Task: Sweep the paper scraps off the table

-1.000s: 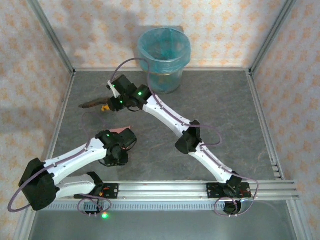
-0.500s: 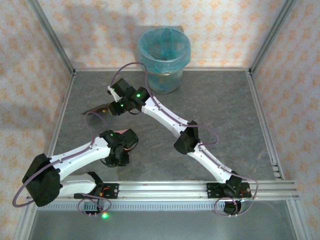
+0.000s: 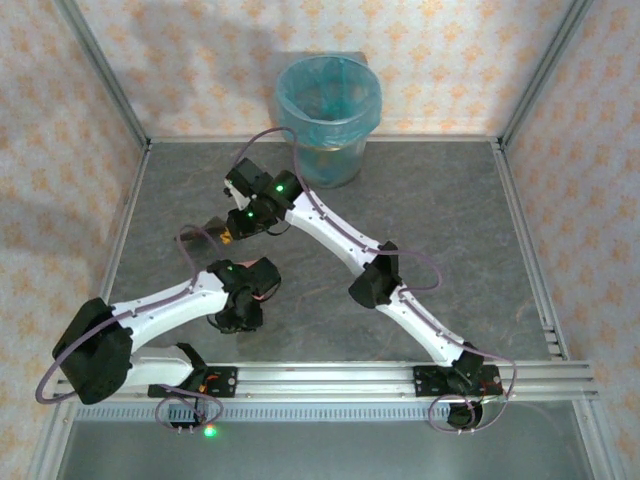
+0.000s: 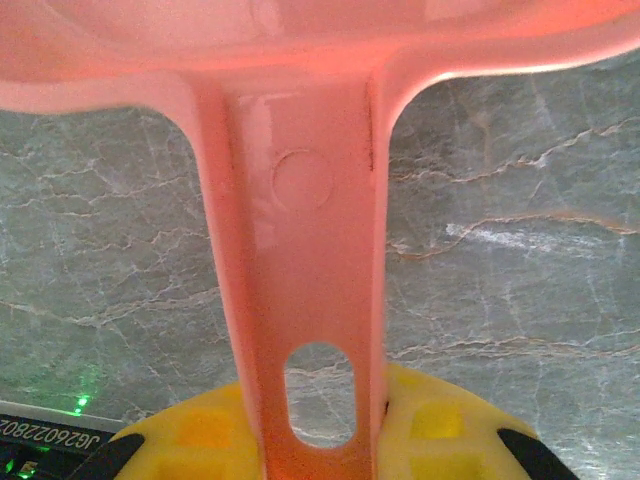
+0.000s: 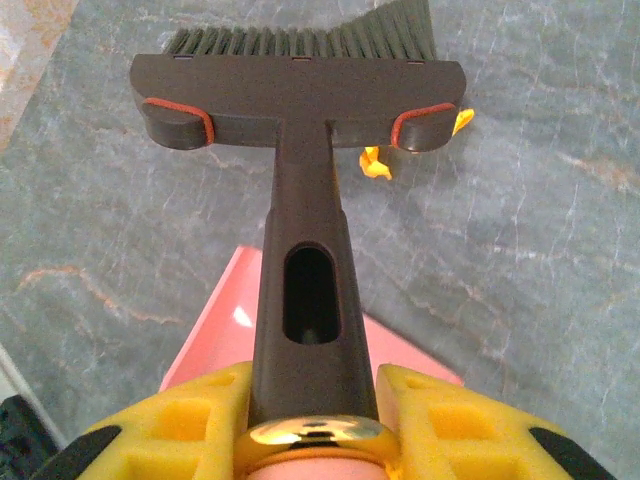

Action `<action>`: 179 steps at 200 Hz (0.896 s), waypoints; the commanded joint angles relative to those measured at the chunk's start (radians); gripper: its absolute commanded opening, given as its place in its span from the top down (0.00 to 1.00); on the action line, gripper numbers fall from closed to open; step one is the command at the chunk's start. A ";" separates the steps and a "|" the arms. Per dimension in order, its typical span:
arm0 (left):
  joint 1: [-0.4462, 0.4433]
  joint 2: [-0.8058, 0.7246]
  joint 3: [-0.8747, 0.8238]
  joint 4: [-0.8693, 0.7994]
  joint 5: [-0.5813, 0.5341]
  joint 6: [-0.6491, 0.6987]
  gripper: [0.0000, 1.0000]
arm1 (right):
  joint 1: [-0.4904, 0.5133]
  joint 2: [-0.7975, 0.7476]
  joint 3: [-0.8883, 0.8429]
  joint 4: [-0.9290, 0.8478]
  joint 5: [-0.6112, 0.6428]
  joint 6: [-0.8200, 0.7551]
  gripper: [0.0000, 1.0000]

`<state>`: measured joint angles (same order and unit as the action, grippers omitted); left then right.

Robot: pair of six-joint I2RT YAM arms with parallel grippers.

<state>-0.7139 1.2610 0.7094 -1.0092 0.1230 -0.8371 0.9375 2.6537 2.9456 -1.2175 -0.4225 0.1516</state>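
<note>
My right gripper (image 5: 312,420) (image 3: 248,212) is shut on the handle of a dark brown brush (image 5: 300,90). The bristles point down at the table (image 3: 450,220). An orange paper scrap (image 5: 375,162) lies just behind the brush head's right end, and another orange bit (image 5: 462,120) peeks out beside it. Under the brush handle lies the pink dustpan (image 5: 215,330) (image 3: 258,264). My left gripper (image 4: 310,440) (image 3: 240,298) is shut on the dustpan's handle (image 4: 300,250), with a yellow pad on either side of it.
A translucent blue-lined bin (image 3: 328,115) stands at the back centre against the wall. An aluminium frame (image 3: 400,375) runs along the near edge, and upright posts stand at the back corners. Bare table lies to the right of both arms.
The right gripper has carried the brush rightward and nearer, toward the dustpan. The left arm has shifted the dustpan slightly right. Both grips are unchanged.
</note>
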 commanded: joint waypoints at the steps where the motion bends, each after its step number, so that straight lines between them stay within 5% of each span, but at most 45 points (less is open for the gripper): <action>1: -0.005 0.016 -0.003 0.006 -0.015 0.011 1.00 | 0.007 -0.066 0.028 -0.143 -0.027 0.052 1.00; 179: -0.003 0.092 -0.001 0.086 0.003 0.027 1.00 | -0.016 -0.228 -0.093 -0.289 -0.145 0.028 1.00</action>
<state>-0.7139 1.3380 0.7094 -0.9470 0.1230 -0.8181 0.9215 2.5187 2.9032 -1.4498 -0.5400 0.1764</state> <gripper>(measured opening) 0.217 0.296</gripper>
